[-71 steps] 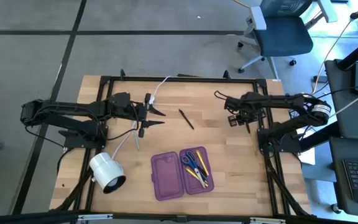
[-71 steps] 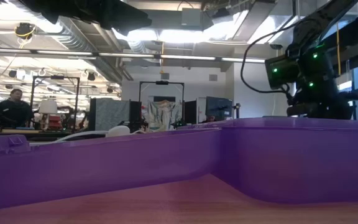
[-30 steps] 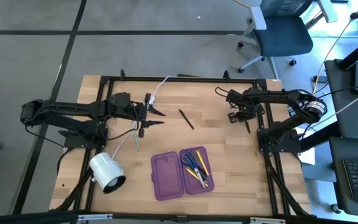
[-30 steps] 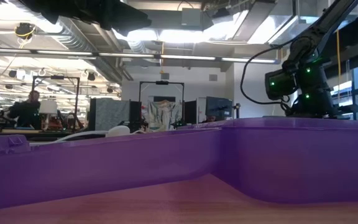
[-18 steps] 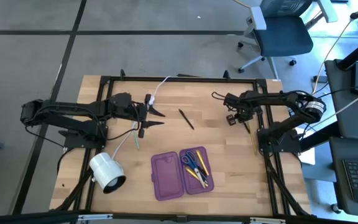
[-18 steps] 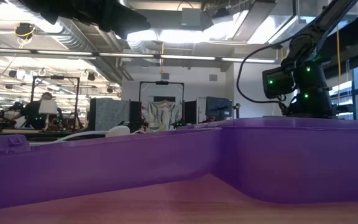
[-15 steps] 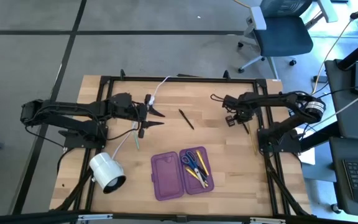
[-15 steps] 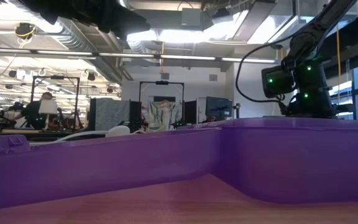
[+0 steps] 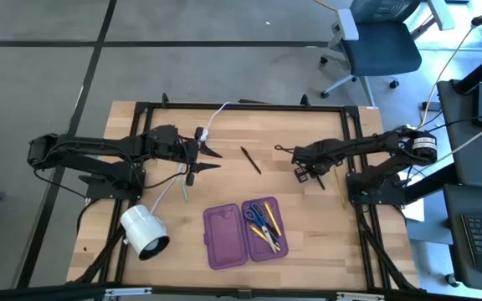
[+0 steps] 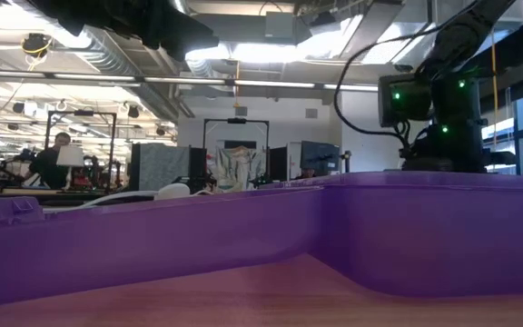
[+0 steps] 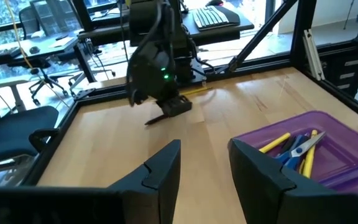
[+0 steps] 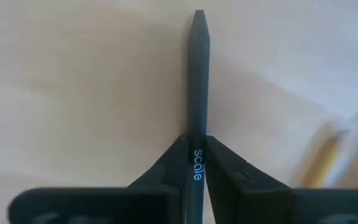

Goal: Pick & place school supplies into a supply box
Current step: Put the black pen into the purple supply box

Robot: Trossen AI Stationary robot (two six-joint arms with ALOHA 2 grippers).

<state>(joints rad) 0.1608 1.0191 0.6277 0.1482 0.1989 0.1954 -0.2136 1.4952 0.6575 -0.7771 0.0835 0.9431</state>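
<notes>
Right gripper (image 9: 302, 173) is clamped on a dark pen (image 12: 197, 74), fingers pinching it mid-shaft; it sits over the table right of centre, not yet over the supply box (image 9: 245, 233). We read this as the carry step: pen picked, not yet placed. From above the pen itself is barely distinguishable under the gripper.

Supply box lies open at the near edge. Its right half holds the blue-handled scissors (image 9: 257, 216) and yellow pencils (image 9: 272, 219); its left half looks bare.

Next move calls for travel toward the box's right half, pen lined up with the long side, then release low so it doesn't bounce out.

Left gripper (image 11: 204, 163) waits at table left with fingers spread, nothing between them. Still loose: another dark pen (image 9: 251, 160) mid-table, a green pencil (image 9: 183, 186) near the left gripper, and a yellow pencil (image 9: 342, 194) by the right frame rail.

The low camera is blocked by the box wall, so we can't check pen height from it. A white lamp (image 9: 144, 231) sits at lower left.
</notes>
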